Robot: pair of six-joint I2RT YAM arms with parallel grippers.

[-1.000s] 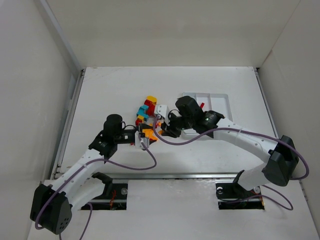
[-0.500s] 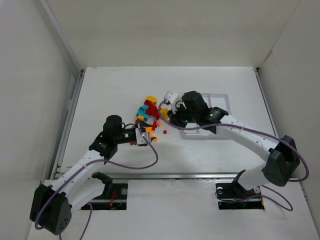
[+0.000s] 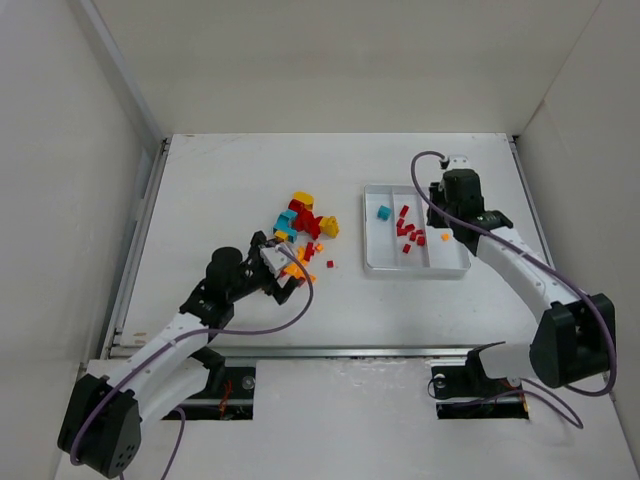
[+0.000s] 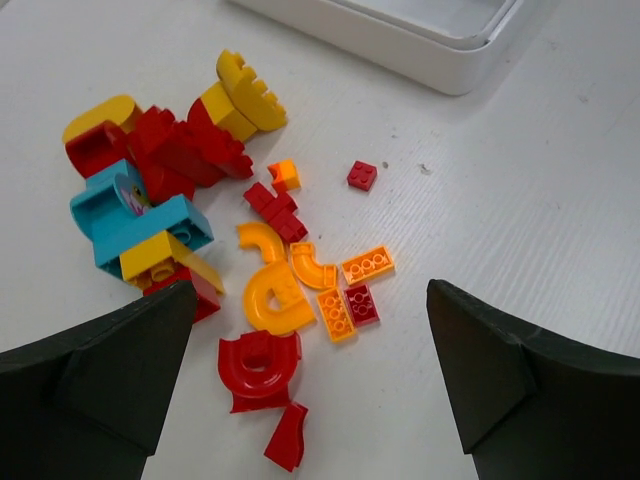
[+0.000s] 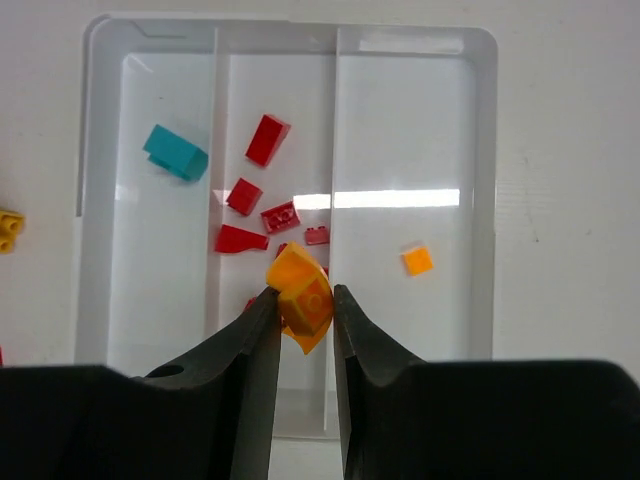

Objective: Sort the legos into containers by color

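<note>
Orange brick point(image 5: 305, 302) being gripped by R gripper point(image 5: 301, 293) over divider point(image 5: 333, 150); orange compartment point(image 5: 410, 130) lying just right. L gripper point(image 4: 310, 292) being held open.

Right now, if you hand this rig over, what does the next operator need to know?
Left gripper: open, empty, over the loose pile on the table.
Right gripper: shut on an orange piece, above the tray.
Done: one teal brick in the left compartment, several red bricks in the middle, one small orange brick in the right.
Left to do: drop the held piece in the right compartment, then sort the pile.
</note>
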